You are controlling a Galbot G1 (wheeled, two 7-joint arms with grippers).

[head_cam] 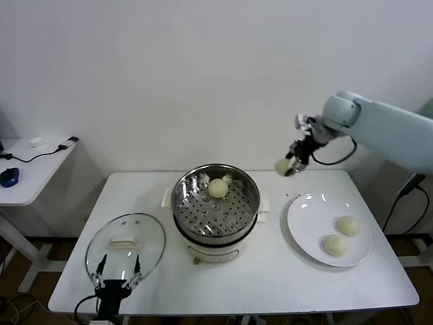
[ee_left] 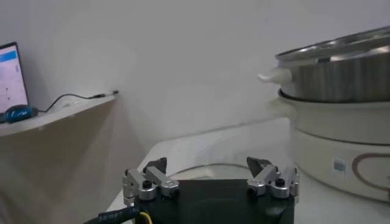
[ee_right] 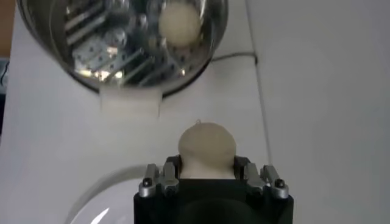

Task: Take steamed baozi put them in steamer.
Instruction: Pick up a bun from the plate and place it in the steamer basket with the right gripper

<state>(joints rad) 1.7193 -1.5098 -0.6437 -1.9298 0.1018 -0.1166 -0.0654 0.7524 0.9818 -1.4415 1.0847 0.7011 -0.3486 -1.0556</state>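
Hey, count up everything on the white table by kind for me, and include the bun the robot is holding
Baozi: 4 – one in the right gripper at, one in the steamer, two on the plate
Steamer: 1
Plate: 1
Glass lid: 1
Total: 7

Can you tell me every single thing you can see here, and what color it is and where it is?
Buns: four, cream-white; one in the steamer, two on the plate, one in the right gripper.
Steamer: one, shiny steel on a white base; middle of the table.
Plate: one, white; right of the steamer.
Glass lid: one, clear; left of the steamer.
Table: one, white.
Side desk: one, white; far left, with a blue mouse and a black cable.
Left gripper: black, open, by the lid.
Right gripper: shut on a bun, raised between steamer and plate.
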